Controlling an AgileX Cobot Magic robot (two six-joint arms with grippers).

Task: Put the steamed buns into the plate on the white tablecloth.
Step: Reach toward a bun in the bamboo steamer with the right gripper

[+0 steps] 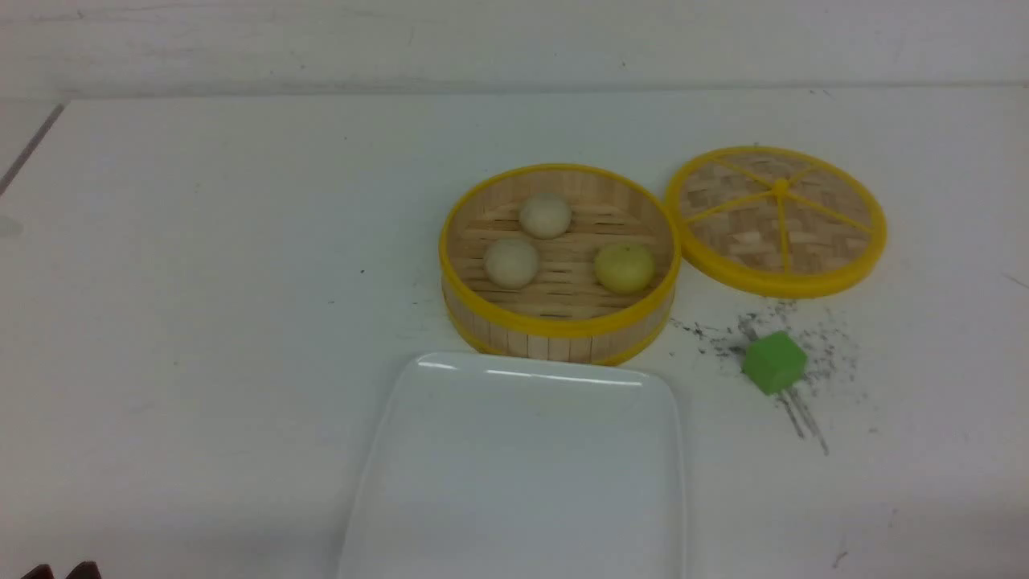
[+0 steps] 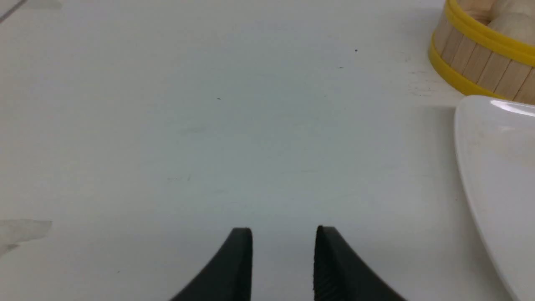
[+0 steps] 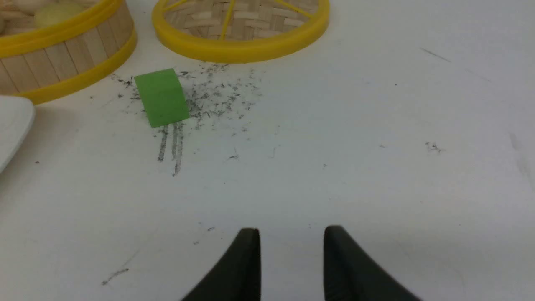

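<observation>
Three steamed buns lie in the open bamboo steamer (image 1: 555, 338): two pale ones (image 1: 545, 215) (image 1: 511, 263) and a yellow one (image 1: 625, 268). The white rectangular plate (image 1: 522, 466) rests on the white tablecloth (image 1: 201, 281) just in front of the steamer, with nothing on it. My left gripper (image 2: 284, 229) hovers open over bare cloth to the left of the plate (image 2: 497, 167). My right gripper (image 3: 292, 229) is open too, over the cloth to the right, nearer than the green cube (image 3: 162, 97). Neither gripper holds anything.
The steamer's yellow-rimmed lid (image 1: 776, 219) lies flat to the right of the steamer. A green cube (image 1: 773, 362) sits among dark specks and scuff marks in front of the lid. A wall runs along the table's far edge.
</observation>
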